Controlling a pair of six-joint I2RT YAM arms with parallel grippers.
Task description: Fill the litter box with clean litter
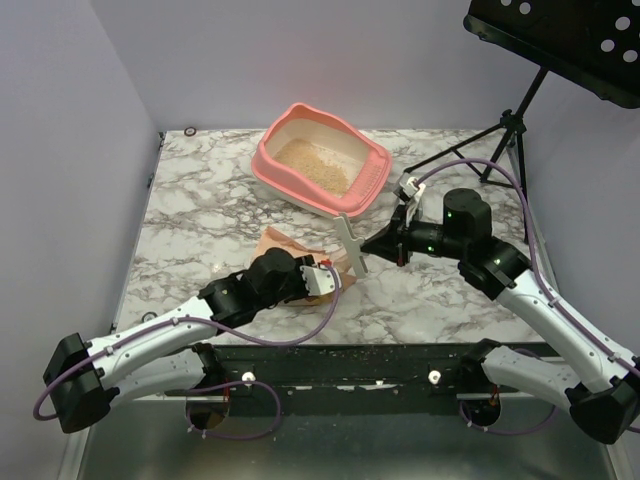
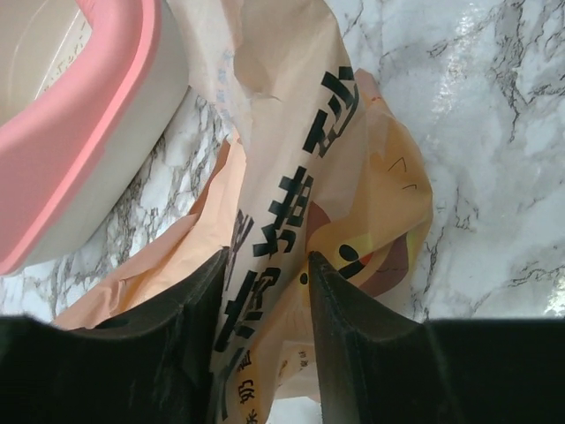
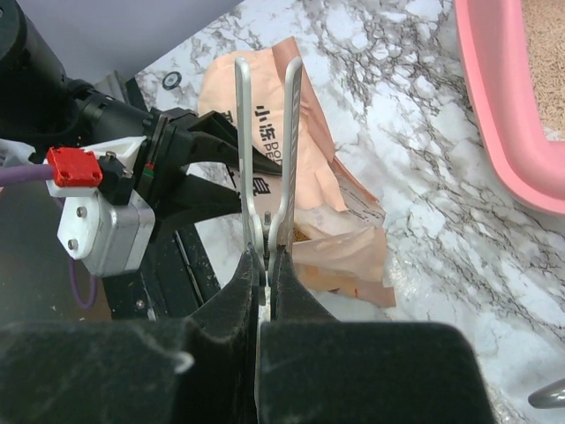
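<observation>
The salmon-pink litter box (image 1: 264, 168) stands at the back of the marble table with pale tan clean litter (image 1: 310, 165) over part of its floor. A crumpled peach litter bag (image 1: 285, 243) with black lettering lies in front of it. My left gripper (image 2: 265, 258) has a fold of the bag (image 2: 335, 177) filling the gap between its jaws, and the box's rim (image 2: 79, 132) is close on the left. To the right of the bag, my right gripper (image 3: 265, 256) is shut on a white two-pronged clip (image 3: 265, 132) and holds it upright (image 1: 352, 240).
A black music stand (image 1: 570, 40) on a tripod (image 1: 510, 125) reaches over the table's back right corner. A black rail (image 1: 340, 365) with scattered granules runs along the near edge. A small ring (image 1: 190, 131) lies at the back left corner. Walls close in on both sides.
</observation>
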